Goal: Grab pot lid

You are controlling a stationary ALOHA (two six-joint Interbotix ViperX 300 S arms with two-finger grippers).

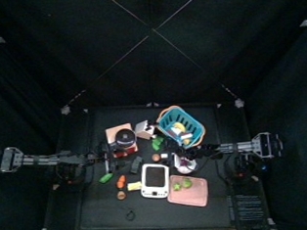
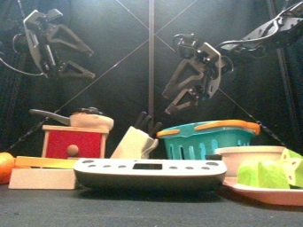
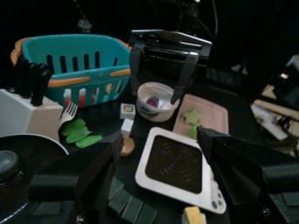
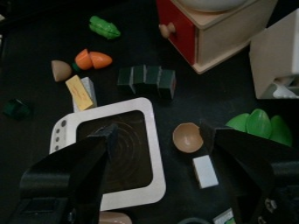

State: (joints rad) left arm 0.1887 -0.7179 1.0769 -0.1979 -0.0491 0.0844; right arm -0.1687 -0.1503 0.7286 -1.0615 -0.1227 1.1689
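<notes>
The pot lid (image 2: 90,113) is a small dark round lid on a pot that stands on a red wooden box (image 2: 74,140) at the table's left rear. In the top view the lid (image 1: 125,137) shows nearly black. A dark round shape at the edge of the left wrist view (image 3: 10,168) may be it. My left gripper (image 2: 53,49) hangs high, open and empty, to the left of the lid (image 3: 152,153). My right gripper (image 2: 190,84) is open and empty above the table's middle, just behind the cooktop's right rear corner. Neither touches the lid.
A white toy cooktop (image 2: 148,173) lies at the front middle. A blue basket (image 2: 207,140) stands at the back right, with a white knife block (image 2: 133,142) beside the red box. A pink plate with green food (image 2: 267,177) and a bowl (image 2: 254,158) are at the right. Small toy foods (image 4: 93,59) lie at the left.
</notes>
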